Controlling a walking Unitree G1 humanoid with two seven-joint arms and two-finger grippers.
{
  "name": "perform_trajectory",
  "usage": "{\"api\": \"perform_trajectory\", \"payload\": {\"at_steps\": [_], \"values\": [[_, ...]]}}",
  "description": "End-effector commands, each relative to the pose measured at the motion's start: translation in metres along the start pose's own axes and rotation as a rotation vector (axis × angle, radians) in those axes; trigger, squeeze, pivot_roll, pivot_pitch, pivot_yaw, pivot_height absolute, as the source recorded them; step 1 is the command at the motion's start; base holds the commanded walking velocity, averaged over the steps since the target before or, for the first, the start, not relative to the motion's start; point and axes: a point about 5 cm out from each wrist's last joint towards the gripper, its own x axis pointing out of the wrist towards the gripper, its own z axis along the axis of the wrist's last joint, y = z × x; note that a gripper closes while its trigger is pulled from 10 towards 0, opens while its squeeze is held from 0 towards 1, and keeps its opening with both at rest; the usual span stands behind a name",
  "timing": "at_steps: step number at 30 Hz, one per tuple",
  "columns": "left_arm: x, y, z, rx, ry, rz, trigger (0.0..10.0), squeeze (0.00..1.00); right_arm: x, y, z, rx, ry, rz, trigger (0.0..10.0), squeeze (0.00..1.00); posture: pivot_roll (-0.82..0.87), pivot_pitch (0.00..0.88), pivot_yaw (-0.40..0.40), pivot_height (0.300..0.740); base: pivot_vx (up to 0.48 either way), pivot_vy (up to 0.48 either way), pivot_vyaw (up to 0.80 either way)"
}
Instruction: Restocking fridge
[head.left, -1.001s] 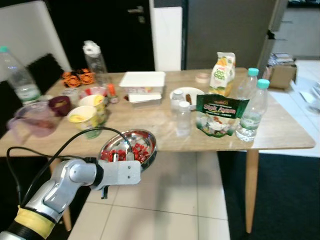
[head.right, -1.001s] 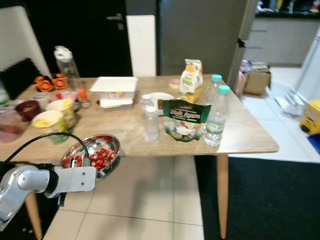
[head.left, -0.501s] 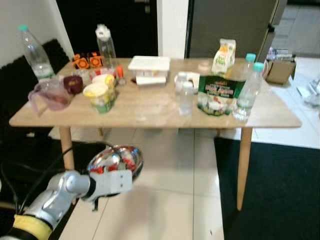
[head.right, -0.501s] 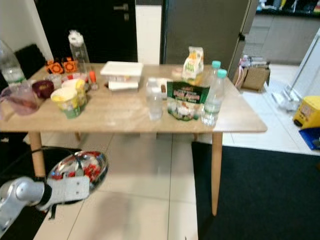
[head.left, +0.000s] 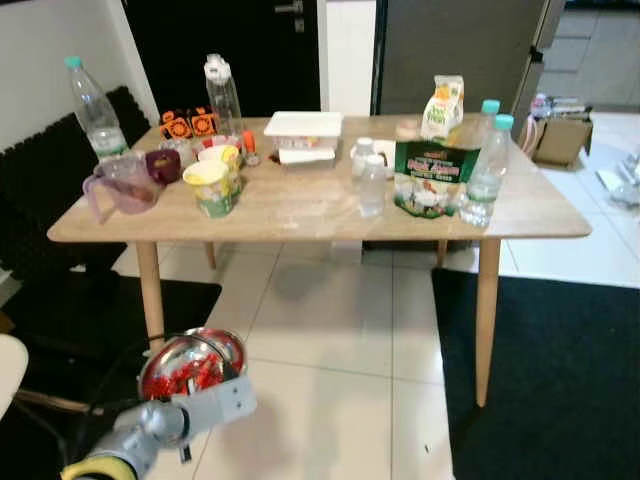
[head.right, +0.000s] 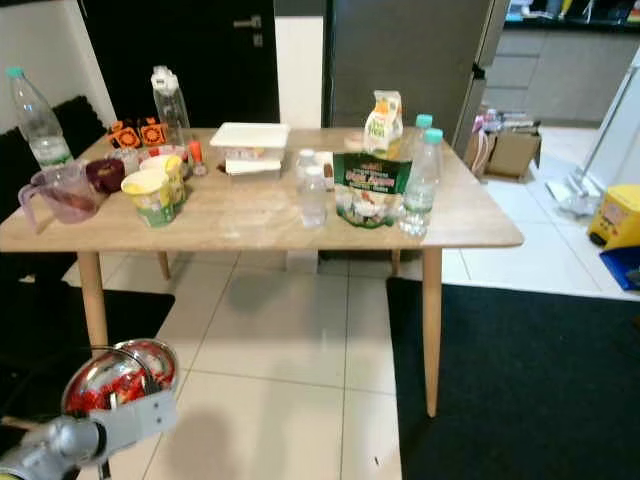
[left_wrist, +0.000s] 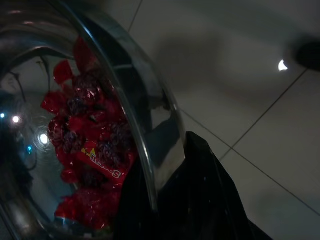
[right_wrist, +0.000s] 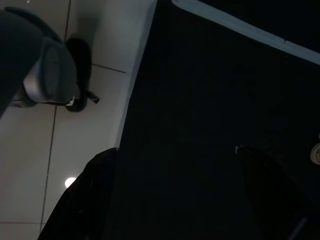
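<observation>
Steel bowl (head.left: 192, 364) of red sweets (left_wrist: 87, 150) — left end effector (left_wrist: 165, 200) clamped on rim, over tiles (head.left: 330, 350)

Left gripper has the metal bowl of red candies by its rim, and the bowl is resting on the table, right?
Not quite. The left gripper does grip the metal bowl by its rim, but the bowl is held low over the floor, away from the table, as the left eye view shows.

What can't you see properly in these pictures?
- The steel bowl: the left gripper clamps its rim, but the left wrist view is dark, so the writing on the red wrapped sweets cannot be read.
- The green snack bag on the table: its print is too small in the eye views.
- The right gripper hangs open over dark carpet; the shade hides detail there.
</observation>
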Motion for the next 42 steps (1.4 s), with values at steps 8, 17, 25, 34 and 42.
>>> {"api": "perform_trajectory", "payload": {"at_steps": [8, 17, 25, 34, 42], "values": [[0.01, -0.07, -0.024, -0.387, 0.153, 0.081, 10.0, 0.0, 0.0, 0.001, 0.005, -0.006, -0.011, 0.001, 10.0, 0.0, -0.09, 0.0, 0.047, 0.74, 0.0, 0.0, 0.0], [-0.003, -0.149, -0.047, -0.85, 0.328, -0.032, 10.0, 0.0, 0.0, 0.002, 0.003, -0.015, -0.008, 0.004, 10.0, 0.0, -0.09, 0.0, 0.05, 0.74, 0.0, 0.0, 0.0], [-0.007, -0.161, -0.051, -0.911, 0.362, -0.013, 10.0, 0.0, 0.0, 0.003, 0.002, -0.015, -0.007, 0.006, 10.0, 0.0, -0.08, 0.0, 0.045, 0.74, 0.0, -0.178, 0.0], [-0.003, -0.156, -0.046, -0.933, 0.34, -0.004, 10.0, 0.0, 0.0, 0.003, 0.003, -0.016, -0.009, 0.007, 10.0, 0.0, -0.09, 0.0, 0.042, 0.74, 0.0, -0.443, 0.0], [-0.004, -0.162, -0.045, -0.941, 0.344, -0.011, 10.0, 0.0, 0.0, 0.0, 0.002, -0.022, -0.007, 0.001, 10.0, 0.0, -0.09, 0.0, 0.036, 0.74, 0.0, -0.48, 0.0]]}}
